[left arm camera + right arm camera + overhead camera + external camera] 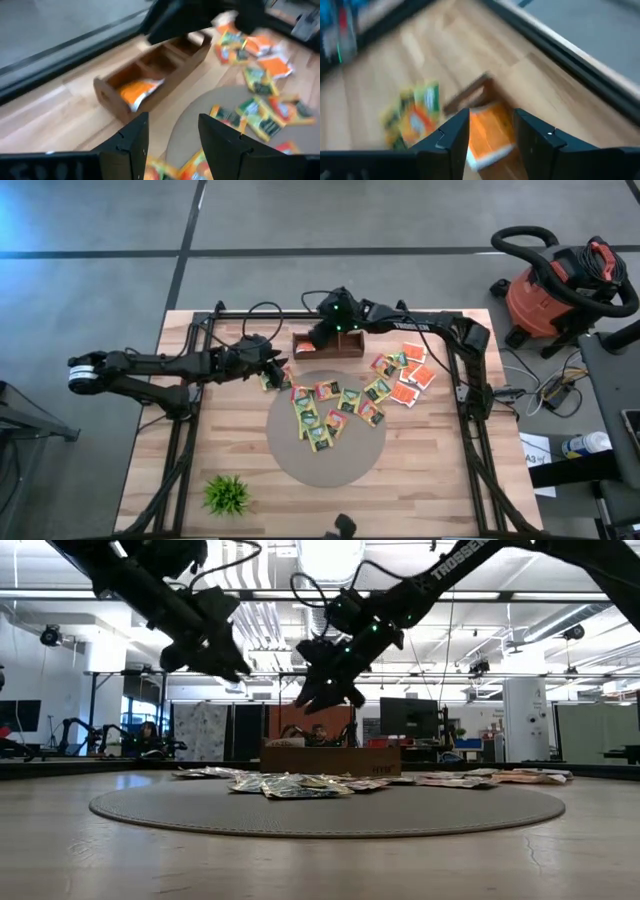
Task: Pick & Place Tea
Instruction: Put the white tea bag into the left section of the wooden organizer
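A brown wooden box [338, 346] with several compartments stands near the table's far edge. An orange tea sachet [140, 91] lies in its left end compartment, leaning on the wall. My right gripper [490, 117] hangs open above that sachet [490, 137] without touching it; the low view shows it [325, 698] well above the box [330, 758]. My left gripper [172, 120] [278, 368] is open with nothing between its fingers, left of the box. Several more tea sachets [325, 415] lie flat on the round grey mat [330, 465], others [405, 375] to its right.
A small green plant [228, 493] stands at the table's near left. A black frame [470, 410] runs along the table's sides and far edge. A few sachets [272, 380] lie under my left gripper. A red shop vacuum [555, 290] stands off the table.
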Controlling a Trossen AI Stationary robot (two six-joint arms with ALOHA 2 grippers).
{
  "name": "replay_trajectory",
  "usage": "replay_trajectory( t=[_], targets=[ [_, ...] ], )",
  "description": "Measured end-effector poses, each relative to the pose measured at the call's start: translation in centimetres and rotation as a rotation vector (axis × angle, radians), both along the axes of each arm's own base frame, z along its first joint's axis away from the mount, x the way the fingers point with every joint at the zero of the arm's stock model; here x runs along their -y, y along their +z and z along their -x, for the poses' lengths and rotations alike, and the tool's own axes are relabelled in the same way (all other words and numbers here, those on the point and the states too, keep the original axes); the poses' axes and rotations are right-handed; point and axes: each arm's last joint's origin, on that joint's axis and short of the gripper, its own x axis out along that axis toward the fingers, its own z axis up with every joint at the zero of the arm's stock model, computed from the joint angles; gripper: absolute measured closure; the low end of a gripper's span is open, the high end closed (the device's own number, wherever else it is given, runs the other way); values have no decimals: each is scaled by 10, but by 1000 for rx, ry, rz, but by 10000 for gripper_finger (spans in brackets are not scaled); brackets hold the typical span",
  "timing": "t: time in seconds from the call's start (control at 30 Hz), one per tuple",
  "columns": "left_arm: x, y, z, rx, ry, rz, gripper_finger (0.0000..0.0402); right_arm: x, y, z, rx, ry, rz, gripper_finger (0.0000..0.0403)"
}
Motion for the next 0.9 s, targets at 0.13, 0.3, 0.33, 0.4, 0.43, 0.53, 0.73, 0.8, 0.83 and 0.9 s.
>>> replay_trajectory(
  t=[0.13, 0.3, 0.33, 0.4, 0.43, 0.53, 0.73, 0.8, 0.83, 0.9],
  targets=[
    [1, -13, 4, -37, -2, 9, 236, -26, -4, -8, -116, 268, 255, 258],
    [3, -27, 9, -59, 1, 57, 236, -40, -9, -14, -242, 289, 459, 246],
    [3, -28, 9, -54, 7, 67, 236, -39, -11, -14, -254, 287, 457, 244],
    [4, -29, 10, -42, 15, 81, 236, -37, -12, -12, -260, 282, 433, 243],
    [4, -29, 10, -36, 18, 83, 236, -35, -12, -10, -262, 280, 409, 244],
    [4, -27, 8, -12, 16, 77, 236, -32, -16, -4, -288, 245, 328, 248],
    [1, -21, -2, 34, -66, -45, 236, -35, 0, 6, -283, 147, 221, 258],
    [1, -24, -10, -17, -160, -119, 236, -40, 14, 12, -279, 144, 220, 259],
    [0, -26, -15, -50, -206, -157, 236, -42, 20, 15, -281, 145, 219, 259],
    [-3, -32, -25, -137, -273, -232, 236, -46, 31, 22, -285, 145, 219, 257]
  ],
)
